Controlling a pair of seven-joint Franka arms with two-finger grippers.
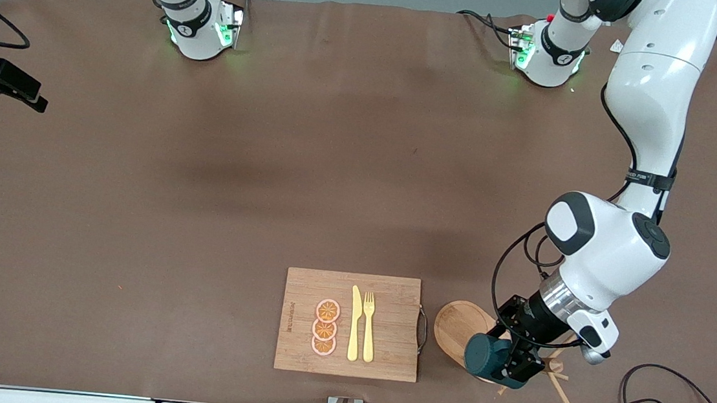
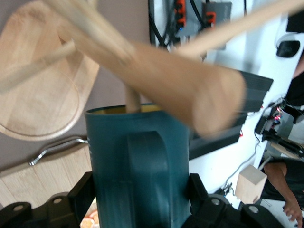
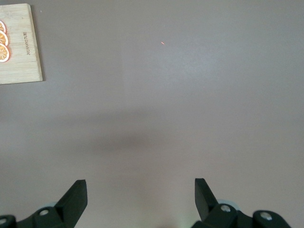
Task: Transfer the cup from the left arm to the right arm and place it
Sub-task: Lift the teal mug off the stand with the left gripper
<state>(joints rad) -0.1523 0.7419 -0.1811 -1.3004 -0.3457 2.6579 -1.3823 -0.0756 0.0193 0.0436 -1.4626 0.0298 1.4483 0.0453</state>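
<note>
while the right gripper (image 3: 137,199) waits spread wide over bare table (image 1: 204,181), the left gripper (image 1: 503,363) clamps the cup (image 1: 484,357).
the cup sits at the round wooden board (image 1: 458,324), beside the cutting board (image 1: 389,295).

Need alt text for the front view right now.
The left gripper is shut on the teal cup at the round wooden board, beside a cutting board holding orange slices, knife and fork.
</note>
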